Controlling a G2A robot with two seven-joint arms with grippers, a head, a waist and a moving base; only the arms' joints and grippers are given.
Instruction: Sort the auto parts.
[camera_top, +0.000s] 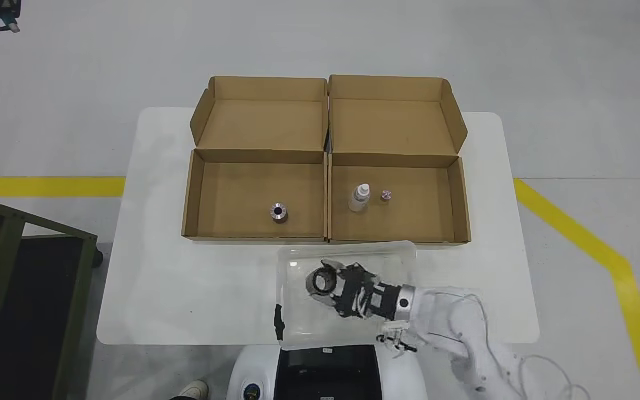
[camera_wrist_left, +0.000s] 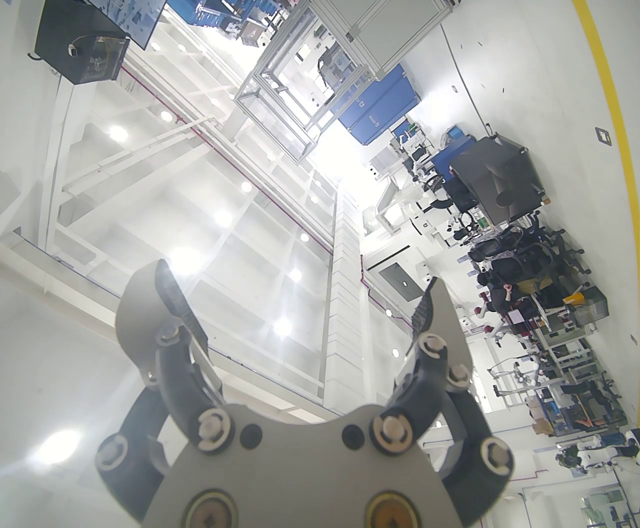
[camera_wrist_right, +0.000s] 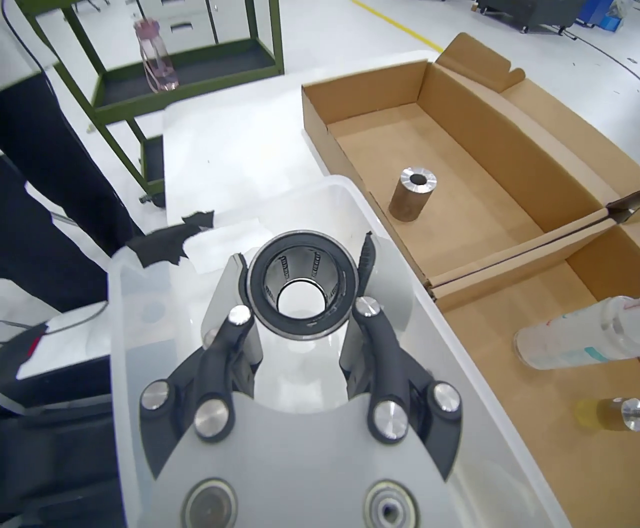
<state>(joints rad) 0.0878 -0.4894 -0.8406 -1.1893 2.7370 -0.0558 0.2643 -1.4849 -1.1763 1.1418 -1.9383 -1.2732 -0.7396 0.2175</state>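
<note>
Right gripper (camera_wrist_right: 303, 256): clamped across the outer wall of a short steel sleeve with black end rings (camera_wrist_right: 300, 270), bore pointing up, across the fingers.
Sleeve position: held above the clear plastic bin (camera_top: 400, 246) at the near edge of the table, well short of both boxes.
Left gripper (camera_wrist_left: 300, 280): fingers spread wide, nothing between them, aimed up at the ceiling.
Left cardboard box (camera_top: 225, 195): holds one plain steel bushing with a centre hole (camera_top: 277, 211), standing on end.
Right cardboard box (camera_top: 425, 205): holds a white plastic bottle (camera_top: 359, 196) and, just beside it, a small amber piece with a metal cap (camera_top: 386, 193).
Handling: probably dense for its size, rigid, smooth and round, so likely to roll or slip if squeezed off-centre; not fragile.
Hold: best across the full diameter at mid-length, pads flat on the steel wall, as now.
Likely destination: left box beside the bushing, judging by likeness of shape.
Risk: rolling on the cardboard floor if laid on its side; safer set down on one end.
</note>
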